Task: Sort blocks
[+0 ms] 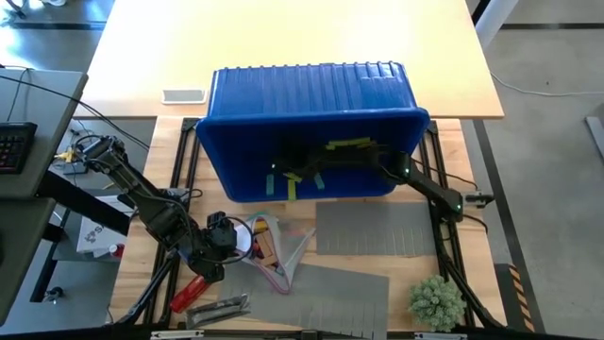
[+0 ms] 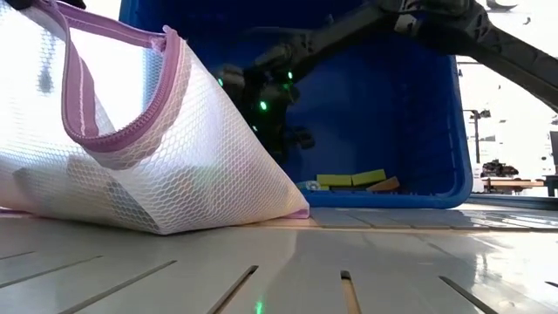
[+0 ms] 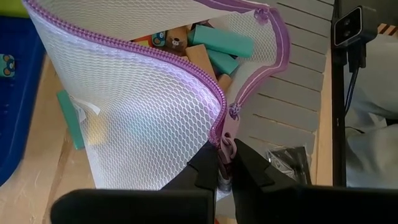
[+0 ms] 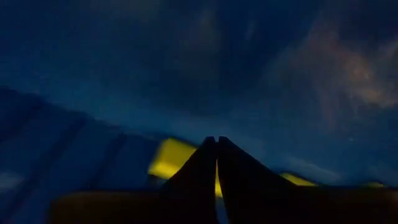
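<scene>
The left gripper pinched the white mesh pouch's purple zipper edge; the right gripper, jaws clenched empty, reached inside the blue plastic tub near lime blocks.

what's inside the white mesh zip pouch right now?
Through the open mouth of the white mesh pouch with purple zipper, teal blocks and tan wooden blocks show. The left gripper is shut on its zipper edge. The mesh hides anything deeper.

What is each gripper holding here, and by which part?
The left gripper pinches the mesh pouch by its purple zipper edge. The right gripper, inside the blue bin, is shut on nothing visible.
</scene>
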